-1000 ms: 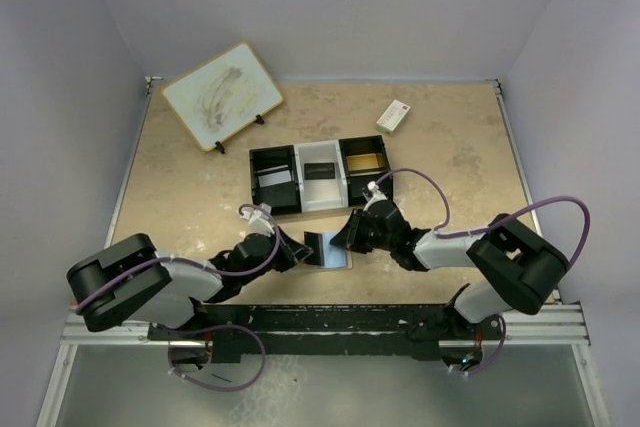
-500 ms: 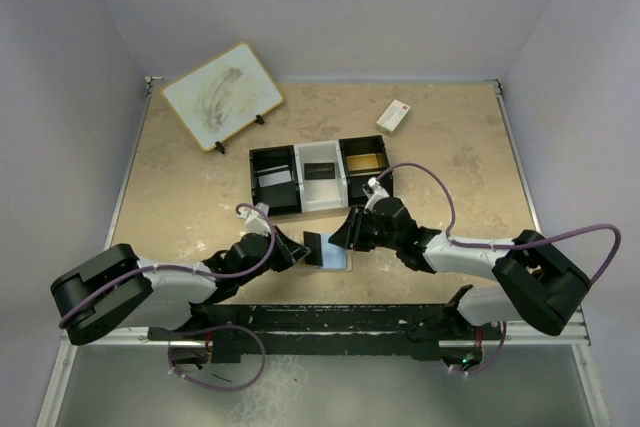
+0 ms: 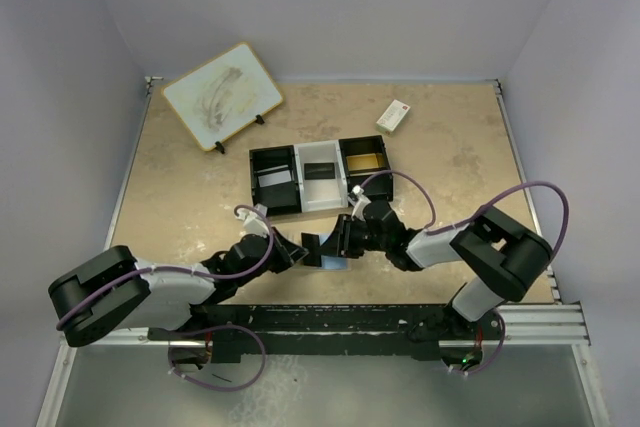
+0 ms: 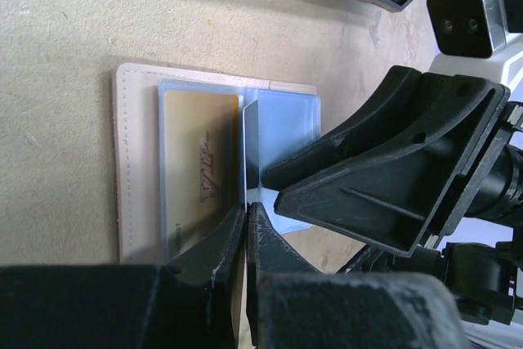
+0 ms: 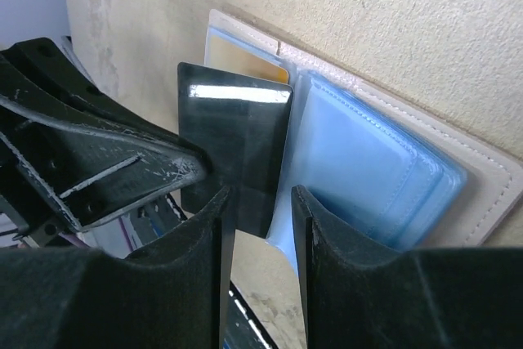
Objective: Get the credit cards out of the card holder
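The small tan leather-like bifold card holder [image 4: 137, 194] lies open on the beige worktop [image 4: 65, 38], between the 2 tools. The left tool [image 4: 245, 230] is pinched shut on a dark glossy upright leaf [image 5: 233, 145] (card or sleeve, I cannot tell). The right tool [image 5: 261, 194] stands narrowly apart astride it. The gold credit card [image 4: 204, 169] looks light, stiff and slick, so it probably wants an edge grip, and the soft holder may lift with it.

Boxed in tightly over the card holder [image 4: 135, 177]: left pincer [image 4: 247, 210] and right pincer [image 5: 261, 202] reaching in from either side, tips almost meeting, with the dark upright leaf [image 5: 237, 153] standing between them and only a slim gap left. Walled off just behind by the three-compartment tray [image 3: 252, 179]. Open across the bare tabletop [image 3: 180, 197] to either side, apart from the white box [image 3: 394, 115] and propped board [image 3: 222, 94] well back
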